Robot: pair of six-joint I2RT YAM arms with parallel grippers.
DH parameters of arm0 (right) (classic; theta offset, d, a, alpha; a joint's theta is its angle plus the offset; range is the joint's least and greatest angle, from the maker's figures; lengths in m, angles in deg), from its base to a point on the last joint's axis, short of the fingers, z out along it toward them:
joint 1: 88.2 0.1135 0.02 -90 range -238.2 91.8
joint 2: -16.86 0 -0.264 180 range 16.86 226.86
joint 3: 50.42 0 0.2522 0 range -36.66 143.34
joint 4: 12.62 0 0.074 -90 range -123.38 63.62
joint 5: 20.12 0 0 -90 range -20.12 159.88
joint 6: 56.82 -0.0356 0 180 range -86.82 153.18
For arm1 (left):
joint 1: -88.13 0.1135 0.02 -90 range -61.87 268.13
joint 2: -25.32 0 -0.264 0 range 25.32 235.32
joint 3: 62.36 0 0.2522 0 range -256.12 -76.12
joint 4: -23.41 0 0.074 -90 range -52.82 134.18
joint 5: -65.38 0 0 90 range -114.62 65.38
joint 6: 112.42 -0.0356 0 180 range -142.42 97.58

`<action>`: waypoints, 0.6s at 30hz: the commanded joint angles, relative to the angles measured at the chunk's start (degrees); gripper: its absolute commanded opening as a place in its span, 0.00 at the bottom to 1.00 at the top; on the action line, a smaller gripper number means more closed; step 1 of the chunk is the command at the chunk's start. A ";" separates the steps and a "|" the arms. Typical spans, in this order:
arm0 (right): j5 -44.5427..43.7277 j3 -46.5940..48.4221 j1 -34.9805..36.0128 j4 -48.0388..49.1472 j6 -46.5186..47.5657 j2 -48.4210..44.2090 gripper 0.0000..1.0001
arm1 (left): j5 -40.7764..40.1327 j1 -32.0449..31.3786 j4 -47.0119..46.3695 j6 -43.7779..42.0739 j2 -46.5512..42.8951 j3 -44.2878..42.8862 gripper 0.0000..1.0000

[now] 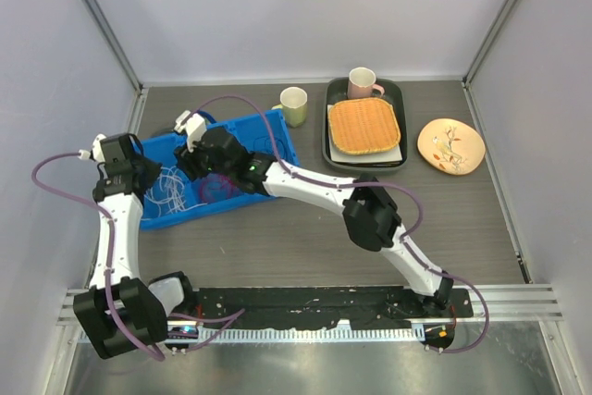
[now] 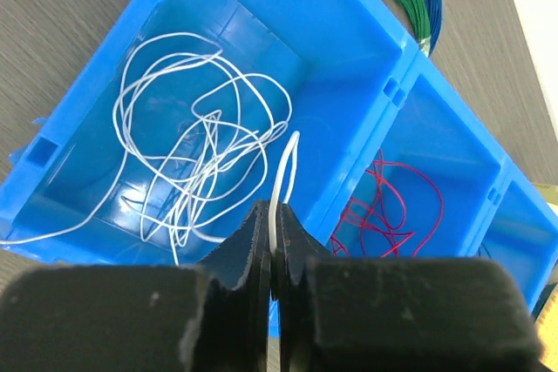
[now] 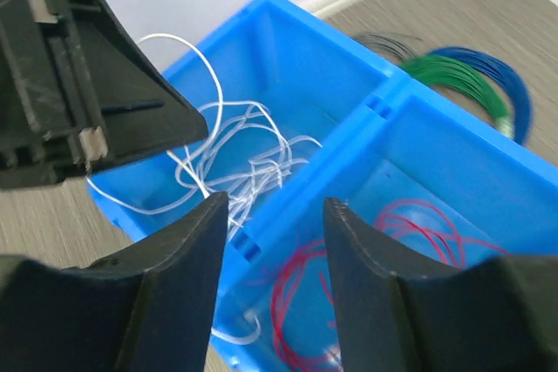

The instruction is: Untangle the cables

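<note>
The cables lie in a blue divided bin (image 2: pixel 401 93). A white tangle (image 2: pixel 192 154) fills one compartment, and red loops (image 2: pixel 392 206) lie in the compartment beside it. My left gripper (image 2: pixel 276 213) is shut on one white strand, which rises from between its fingertips. My right gripper (image 3: pixel 275 211) hangs open above the divider between the white tangle (image 3: pixel 253 158) and the red loops (image 3: pixel 296 298), holding nothing. From above, both grippers, the left (image 1: pixel 148 175) and the right (image 1: pixel 191 164), are over the bin's left half (image 1: pixel 242 124). A dark blue cable shows outside the bin.
A green-and-blue coil (image 3: pixel 475 76) lies just outside the bin's far corner. To the right stand a green cup (image 1: pixel 294 105), a pink cup (image 1: pixel 363 83), a black tray (image 1: pixel 326 127) holding a woven mat (image 1: pixel 365 125), and a patterned plate (image 1: pixel 450 146).
</note>
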 commanded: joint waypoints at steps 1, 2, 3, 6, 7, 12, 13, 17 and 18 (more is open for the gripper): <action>-12.48 -7.40 0.25 -2.91 5.72 -10.56 0.62 | 1.94 0.50 -1.61 0.14 2.02 -1.46 0.16; -15.13 -10.46 0.25 -2.99 6.79 -12.14 0.64 | 2.12 0.41 -1.17 -0.04 2.72 -1.56 0.21; -18.03 -11.88 0.25 -2.91 7.33 -13.46 0.66 | 2.12 0.41 -0.99 -0.12 2.73 -1.73 0.27; -30.50 -17.15 0.17 -2.82 8.91 -18.64 0.74 | 1.33 0.41 -0.21 0.05 1.86 -1.91 0.69; -32.97 -18.91 0.17 -2.56 8.91 -21.88 0.78 | 1.15 0.41 -0.03 0.22 1.33 -1.91 0.81; -43.27 -34.72 -0.09 1.04 3.39 -32.96 0.88 | 3.60 -0.29 2.52 0.22 -3.76 -3.23 1.00; -43.37 -37.36 -1.14 1.57 0.85 -34.81 0.89 | 4.48 -0.64 2.52 0.66 -4.82 -3.14 1.00; -42.58 -52.01 -5.45 2.28 -8.04 -47.18 0.92 | 7.40 -7.90 3.83 0.40 -8.69 -4.54 1.00; -41.88 -54.50 -6.50 2.28 -10.92 -49.83 0.92 | 5.30 -10.29 4.71 0.40 -9.56 -5.68 1.00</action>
